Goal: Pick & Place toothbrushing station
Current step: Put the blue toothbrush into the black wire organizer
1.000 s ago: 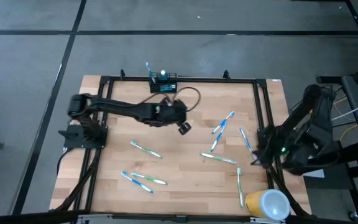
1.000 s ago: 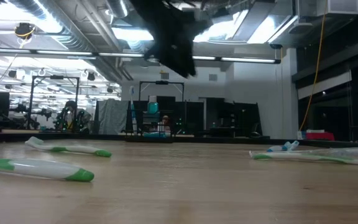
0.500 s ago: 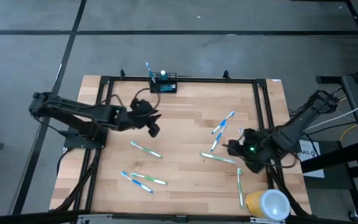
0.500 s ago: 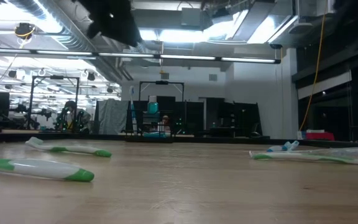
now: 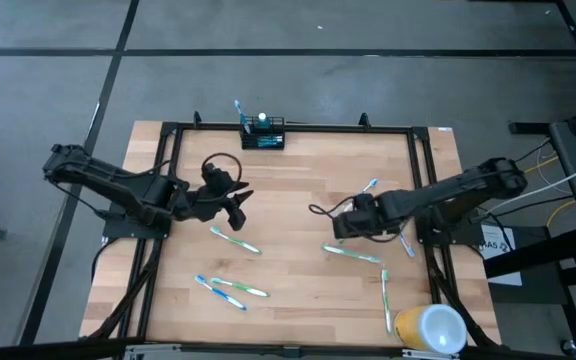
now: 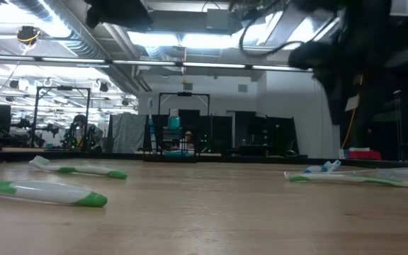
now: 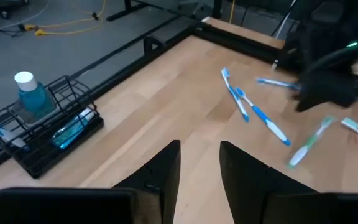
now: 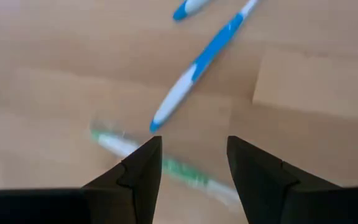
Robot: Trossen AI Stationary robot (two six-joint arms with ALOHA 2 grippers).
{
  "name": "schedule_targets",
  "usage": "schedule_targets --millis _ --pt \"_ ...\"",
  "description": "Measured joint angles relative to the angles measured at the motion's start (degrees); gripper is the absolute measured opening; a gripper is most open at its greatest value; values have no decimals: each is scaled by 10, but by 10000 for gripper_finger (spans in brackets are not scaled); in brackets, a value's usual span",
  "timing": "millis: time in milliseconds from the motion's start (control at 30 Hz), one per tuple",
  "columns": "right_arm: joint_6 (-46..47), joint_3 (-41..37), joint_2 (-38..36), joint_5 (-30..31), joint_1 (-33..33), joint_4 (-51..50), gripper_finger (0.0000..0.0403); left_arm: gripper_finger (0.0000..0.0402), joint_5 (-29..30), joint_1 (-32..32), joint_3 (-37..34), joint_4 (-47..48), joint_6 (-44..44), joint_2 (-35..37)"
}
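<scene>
Because the toothbrushing station (image 5: 263, 135) sits at the table's far edge in the high view, well beyond both arms, your right gripper (image 5: 340, 226) hovers over the scattered blue toothbrushes (image 5: 353, 210) to fetch one, while your left gripper (image 5: 236, 203) waits empty over bare wood. In the low view, the station (image 6: 176, 145) stands small and far off. In the left wrist view, its fingers (image 7: 166, 169) stand parted, gripping nothing, station (image 7: 45, 127) off to the left. In the right wrist view, spread fingers (image 8: 143, 168) frame a green toothbrush (image 8: 160, 163) just beyond their tips, a blue toothbrush (image 8: 194, 78) farther on.
</scene>
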State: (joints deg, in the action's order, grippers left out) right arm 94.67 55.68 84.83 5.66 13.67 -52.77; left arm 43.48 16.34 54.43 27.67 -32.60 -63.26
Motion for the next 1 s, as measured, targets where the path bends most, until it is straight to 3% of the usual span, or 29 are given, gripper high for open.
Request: schedule_targets --millis 200,500,1000 --pt "-37 -56 33 -35 -48 92 185 106 46 33 0 0 -19 0" --pt "37 -140 35 -32 -54 234 183 106 70 47 0 -5 -42 3" --pt "71 -150 47 -14 -84 260 157 106 64 47 0 -30 -42 3"
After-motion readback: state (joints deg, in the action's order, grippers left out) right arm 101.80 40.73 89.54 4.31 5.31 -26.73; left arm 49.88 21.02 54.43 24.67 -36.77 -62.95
